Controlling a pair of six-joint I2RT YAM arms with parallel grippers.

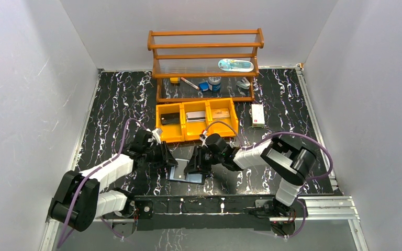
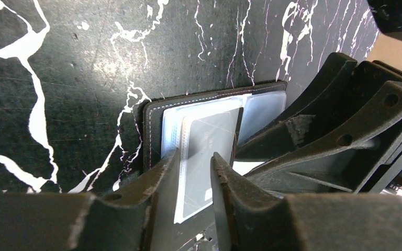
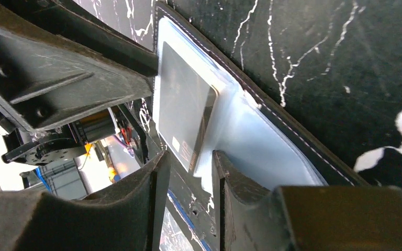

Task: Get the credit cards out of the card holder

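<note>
The card holder (image 1: 186, 175) lies open on the black marble table between my two grippers, black outside, pale blue-grey inside. In the left wrist view its stitched black edge (image 2: 152, 125) frames the clear pockets, and a grey credit card (image 2: 209, 141) sits in one, its dark edge facing away from my left gripper (image 2: 194, 154). That gripper's jaws stand apart, either side of the card's near end. In the right wrist view the same card (image 3: 183, 110) looks dark. My right gripper (image 3: 191, 153) is open, one finger resting on the wallet's pale panel (image 3: 272, 151). From above, the left gripper (image 1: 172, 163) and right gripper (image 1: 193, 167) flank the wallet.
A yellow three-compartment bin tray (image 1: 196, 137) holding flat items stands just behind the grippers. A wooden shelf (image 1: 204, 57) with small items is at the back. A white box (image 1: 257, 115) lies right of the tray. The table's front rail runs close below the wallet.
</note>
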